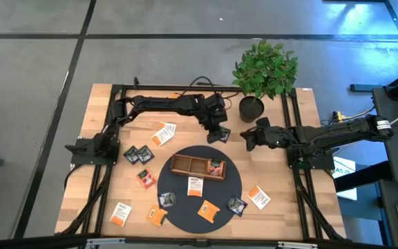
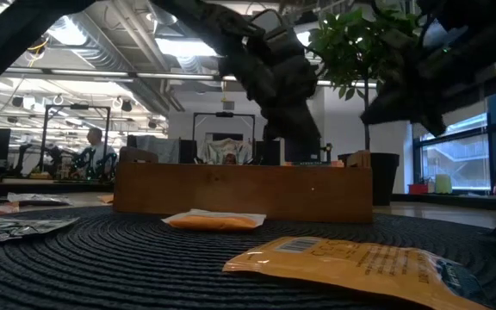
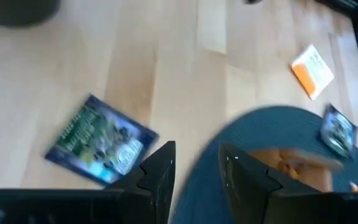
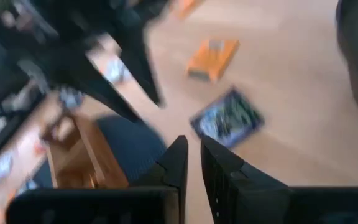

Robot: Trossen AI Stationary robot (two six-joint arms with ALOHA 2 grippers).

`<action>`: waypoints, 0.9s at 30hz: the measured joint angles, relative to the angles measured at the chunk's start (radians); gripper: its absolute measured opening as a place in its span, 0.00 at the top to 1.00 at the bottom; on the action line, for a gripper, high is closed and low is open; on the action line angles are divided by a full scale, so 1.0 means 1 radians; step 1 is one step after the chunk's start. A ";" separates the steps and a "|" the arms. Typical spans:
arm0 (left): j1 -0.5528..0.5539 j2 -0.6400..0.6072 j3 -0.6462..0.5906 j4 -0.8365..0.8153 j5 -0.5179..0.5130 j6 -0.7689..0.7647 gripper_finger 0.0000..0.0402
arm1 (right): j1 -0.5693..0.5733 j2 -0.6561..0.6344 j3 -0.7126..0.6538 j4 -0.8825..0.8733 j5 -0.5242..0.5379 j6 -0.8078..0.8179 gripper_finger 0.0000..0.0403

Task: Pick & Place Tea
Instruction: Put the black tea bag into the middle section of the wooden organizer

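Left gripper fingers apart, empty; dark sachet beside them; right gripper nearly together, could collide reaching it

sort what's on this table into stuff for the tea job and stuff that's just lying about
For the job:
- tea sachets scattered on the wood and mat, e.g. orange one, dark one
- wooden tray, one sachet inside
- left tool, right tool

Just lying about:
- potted plant
- round dark mat
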 joint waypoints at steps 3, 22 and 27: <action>-0.002 0.033 0.000 0.059 0.003 -0.012 0.71 | 0.000 0.013 0.000 0.061 0.045 0.001 0.81; 0.019 0.191 0.003 0.088 -0.200 -0.033 0.71 | -0.014 0.212 0.001 0.127 0.120 0.055 0.60; -0.023 0.195 0.004 0.089 -0.197 0.015 0.70 | -0.053 0.317 0.000 0.121 -0.016 0.163 0.60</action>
